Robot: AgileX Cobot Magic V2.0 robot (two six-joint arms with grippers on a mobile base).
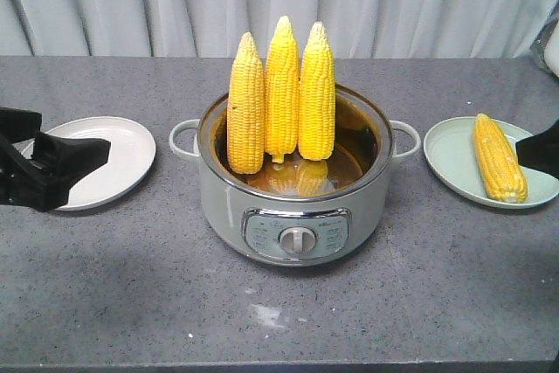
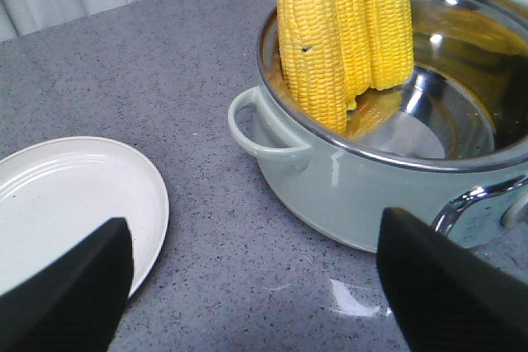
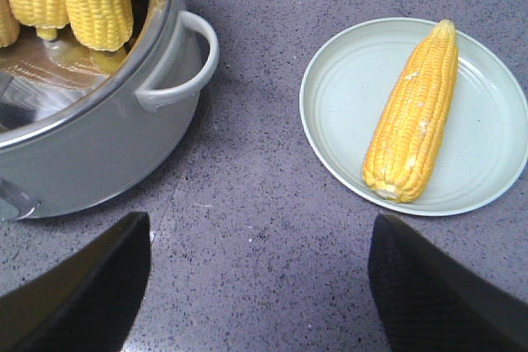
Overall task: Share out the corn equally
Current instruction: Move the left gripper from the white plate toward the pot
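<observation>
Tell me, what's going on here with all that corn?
A two-armed robot is sharing corn between two plates. In the pot in the middle, three cobs stand upright. A fourth cob lies on the green plate at the robot's right; the white plate at its left has none. The left gripper and the right gripper are both open and hold nothing, each near its own plate.
</observation>
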